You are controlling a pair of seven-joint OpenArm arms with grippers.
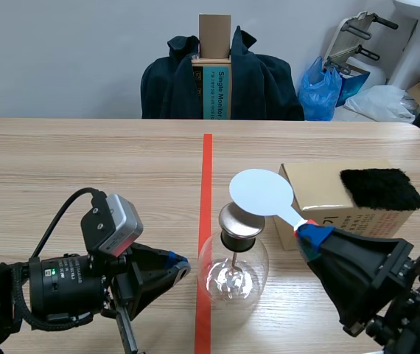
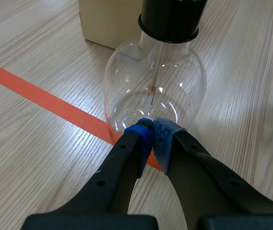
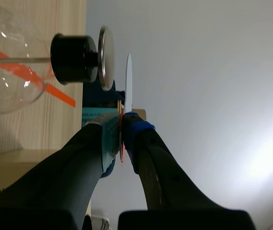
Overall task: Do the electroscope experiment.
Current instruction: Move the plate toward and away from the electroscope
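The electroscope is a clear glass flask [image 1: 233,271] with a black stopper and a round metal plate [image 1: 241,219] on top, standing just right of the orange tape line. My right gripper [image 1: 309,237] is shut on the handle of a pale round paddle [image 1: 261,193], whose disc hovers just over the metal plate. In the right wrist view the paddle [image 3: 128,84] shows edge-on, a small gap from the plate [image 3: 106,57], with the handle pinched in my right gripper [image 3: 121,128]. My left gripper [image 2: 152,130] is shut on nothing, its tips at the flask's [image 2: 155,86] lower wall; it hovers low over the table [image 1: 177,265].
A cardboard box [image 1: 320,193] stands right behind the flask, with a black furry cloth [image 1: 381,189] on its top. Across the table a chair with a dark jacket [image 1: 221,81] holds another box. Bags and clutter sit at the back right.
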